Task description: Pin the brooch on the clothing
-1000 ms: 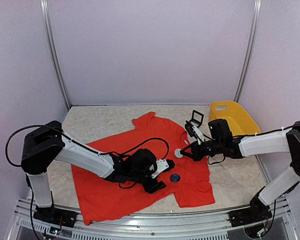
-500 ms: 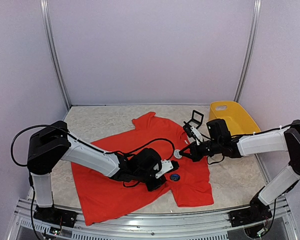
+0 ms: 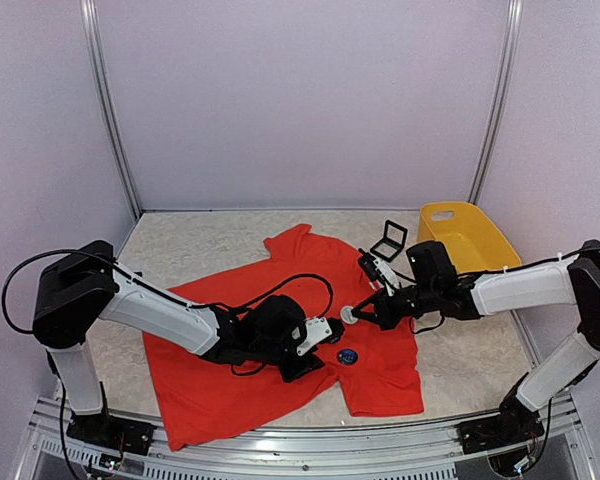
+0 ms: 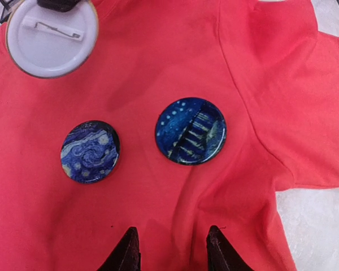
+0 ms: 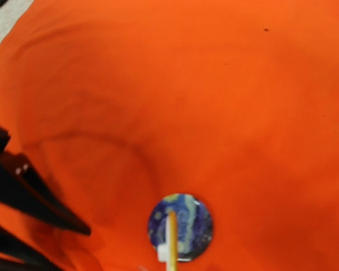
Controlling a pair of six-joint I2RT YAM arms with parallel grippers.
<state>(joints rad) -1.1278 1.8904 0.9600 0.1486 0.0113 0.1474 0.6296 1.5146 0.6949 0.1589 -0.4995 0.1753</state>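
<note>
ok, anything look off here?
Nothing spilled or broken. The shirt lies crooked and wrinkled on the table. A swirly blue badge and a striped blue badge sit on it; can't tell if pinned. The right gripper holds a third badge over the shirt, white pin side up.

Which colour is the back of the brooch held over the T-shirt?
White. The brooch shows best in the left wrist view.
</note>
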